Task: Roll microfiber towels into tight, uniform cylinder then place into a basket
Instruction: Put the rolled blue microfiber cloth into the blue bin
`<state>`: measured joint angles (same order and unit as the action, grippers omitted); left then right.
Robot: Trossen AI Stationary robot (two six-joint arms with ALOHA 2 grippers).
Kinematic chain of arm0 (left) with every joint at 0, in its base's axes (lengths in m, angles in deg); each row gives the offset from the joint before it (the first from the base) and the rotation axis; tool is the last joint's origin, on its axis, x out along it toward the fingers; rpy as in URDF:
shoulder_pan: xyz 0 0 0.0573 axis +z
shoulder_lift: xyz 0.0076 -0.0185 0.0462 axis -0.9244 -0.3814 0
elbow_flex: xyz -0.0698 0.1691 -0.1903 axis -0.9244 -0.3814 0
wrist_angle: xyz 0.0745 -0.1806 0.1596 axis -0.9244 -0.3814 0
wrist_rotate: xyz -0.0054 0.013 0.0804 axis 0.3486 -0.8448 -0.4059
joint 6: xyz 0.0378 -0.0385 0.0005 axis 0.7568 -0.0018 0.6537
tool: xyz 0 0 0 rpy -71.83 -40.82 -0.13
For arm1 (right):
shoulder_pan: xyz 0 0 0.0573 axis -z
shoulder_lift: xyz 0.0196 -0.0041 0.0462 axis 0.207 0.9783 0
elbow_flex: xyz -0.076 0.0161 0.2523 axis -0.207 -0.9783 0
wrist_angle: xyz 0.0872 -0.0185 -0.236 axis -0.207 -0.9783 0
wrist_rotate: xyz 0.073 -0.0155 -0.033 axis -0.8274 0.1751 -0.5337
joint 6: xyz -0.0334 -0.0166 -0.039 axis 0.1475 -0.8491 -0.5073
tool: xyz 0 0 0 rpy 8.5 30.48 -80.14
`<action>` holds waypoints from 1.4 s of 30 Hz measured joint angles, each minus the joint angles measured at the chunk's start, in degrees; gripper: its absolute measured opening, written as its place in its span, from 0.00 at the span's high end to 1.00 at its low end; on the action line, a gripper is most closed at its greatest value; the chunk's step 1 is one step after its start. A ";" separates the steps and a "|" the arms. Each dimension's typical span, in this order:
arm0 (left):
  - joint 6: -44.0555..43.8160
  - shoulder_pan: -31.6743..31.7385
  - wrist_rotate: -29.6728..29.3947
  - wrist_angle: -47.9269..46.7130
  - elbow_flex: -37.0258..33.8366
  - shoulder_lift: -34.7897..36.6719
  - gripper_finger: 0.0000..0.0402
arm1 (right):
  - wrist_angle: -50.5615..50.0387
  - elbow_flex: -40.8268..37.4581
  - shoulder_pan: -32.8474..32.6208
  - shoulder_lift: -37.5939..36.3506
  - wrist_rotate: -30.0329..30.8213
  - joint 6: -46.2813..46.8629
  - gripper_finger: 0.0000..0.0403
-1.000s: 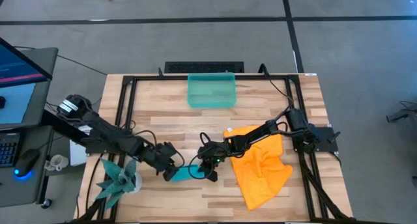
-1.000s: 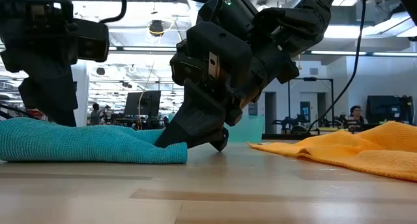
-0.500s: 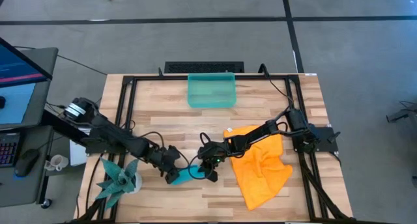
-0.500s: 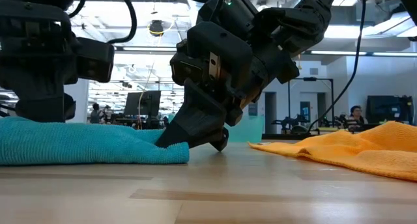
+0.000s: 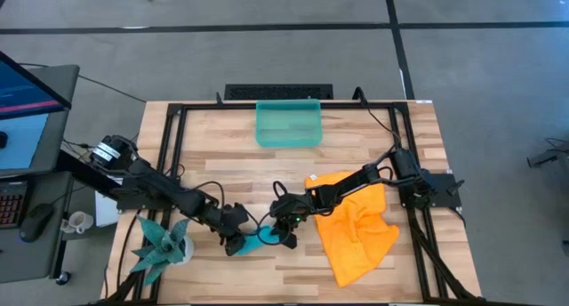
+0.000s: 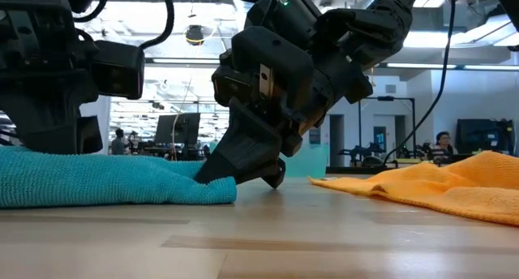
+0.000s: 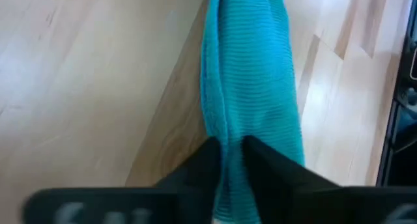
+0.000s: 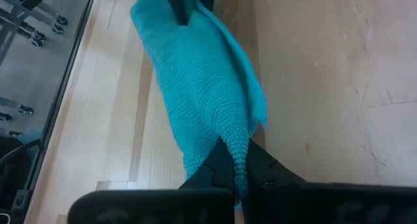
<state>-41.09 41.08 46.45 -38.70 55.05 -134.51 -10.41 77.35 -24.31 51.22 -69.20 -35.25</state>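
Teal towel: a rolled, bunched strip of teal-blue cloth (image 5: 256, 239) lying flat on the wooden table (image 5: 356, 155) near its front edge, stretched between the two grippers; it is the landmark for everything below.
Left gripper: the left gripper (image 5: 235, 243) sits at the teal towel's left end, low on the table; in its wrist view the two dark fingers (image 7: 199, 168) stand close together with a fold of the cloth pinched between them, so it is clamped on the teal towel.
Right gripper: the right gripper (image 5: 286, 236) sits at the teal towel's right end, tilted down to the tabletop; its fingers (image 8: 212, 168) are drawn tight on a thin corner of the cloth, gripping the teal towel.
Towel relative to grippers: the roll runs straight from one gripper to the other, an end in each, its middle resting on the wood.
Plant figure: a teal spiky plant figure (image 5: 163, 245) stands left of the teal towel, beside the left arm.
Orange towel: a bright orange cloth (image 5: 360, 230) lies spread and rumpled right of the teal towel, apart from it, partly under the right arm.
Basket: the translucent teal-green basket (image 5: 288, 124) stands well behind the teal towel, at the table's far edge.
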 joint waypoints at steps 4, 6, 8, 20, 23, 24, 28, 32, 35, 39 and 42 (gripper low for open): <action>1.33 0.26 -0.24 0.88 0.06 0.00 0.98 | -0.55 -0.06 -0.04 -0.48 0.96 0.11 0.96; 1.74 0.60 -0.32 0.64 0.36 0.02 0.98 | -0.59 -0.07 -0.04 -0.58 1.70 -0.45 0.96; 2.68 1.24 -0.32 0.57 0.96 0.02 0.98 | -1.44 -0.13 -0.04 -1.32 2.10 -0.99 0.96; 11.79 8.44 5.18 -3.05 4.57 0.35 1.00 | -8.73 -0.28 0.17 -5.65 8.44 -6.27 0.96; 14.52 10.44 5.44 -6.16 6.20 0.37 1.00 | -13.27 -0.28 0.71 -8.26 11.05 -7.11 0.96; 15.76 11.12 5.61 -6.86 6.86 0.37 1.00 | -13.98 -0.28 0.91 -9.09 11.81 -7.40 0.96; 21.44 13.98 5.62 -12.11 10.42 0.39 1.00 | -17.34 -0.23 1.92 -11.86 13.99 -8.97 0.96; 27.01 16.98 4.79 -18.24 14.25 0.39 1.00 | -19.97 -0.17 3.44 -14.47 15.31 -11.33 0.96; 31.20 19.45 3.85 -21.18 16.57 0.78 1.00 | -22.44 -0.16 4.88 -16.37 16.61 -13.10 0.96; 36.31 23.20 3.45 -24.05 19.22 1.72 1.00 | -23.74 -0.08 7.17 -17.70 16.79 -16.20 0.96; 39.12 26.58 3.84 -24.40 20.08 2.64 1.00 | -25.28 -0.07 9.31 -18.57 16.76 -18.12 0.96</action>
<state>-1.97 67.66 50.29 -63.09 75.14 -131.87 -35.68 77.29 -15.00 32.65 -52.43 -53.37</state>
